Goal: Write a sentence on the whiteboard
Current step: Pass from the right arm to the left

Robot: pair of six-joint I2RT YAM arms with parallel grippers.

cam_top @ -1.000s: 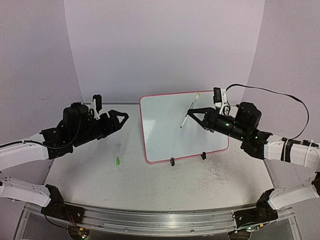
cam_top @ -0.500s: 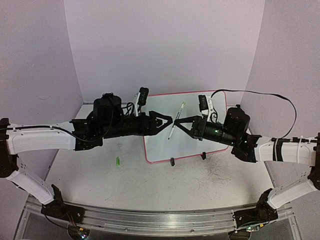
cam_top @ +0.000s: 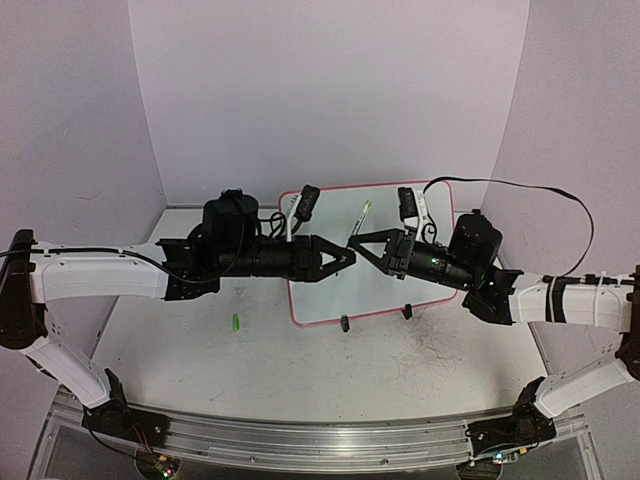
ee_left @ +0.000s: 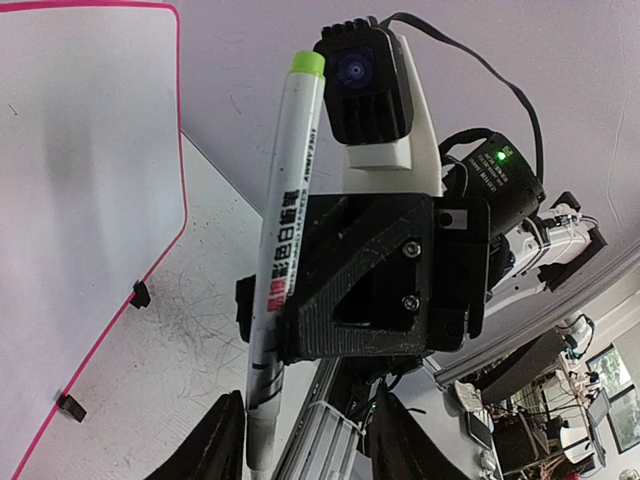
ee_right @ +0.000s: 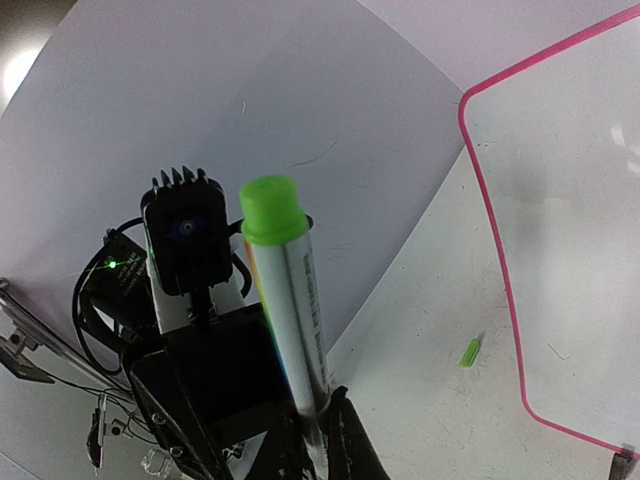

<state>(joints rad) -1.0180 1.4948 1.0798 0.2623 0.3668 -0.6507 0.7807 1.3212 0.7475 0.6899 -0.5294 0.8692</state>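
R gripper clamped the marker, tilted, over the whiteboard near its middle; board sat just right of table centre. L gripper was part-open, jaws straddling marker's lower end. Open table to the left w/ green cap.

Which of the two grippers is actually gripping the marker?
The right gripper, shut on the marker; the left gripper merely stands open around the marker's lower end.
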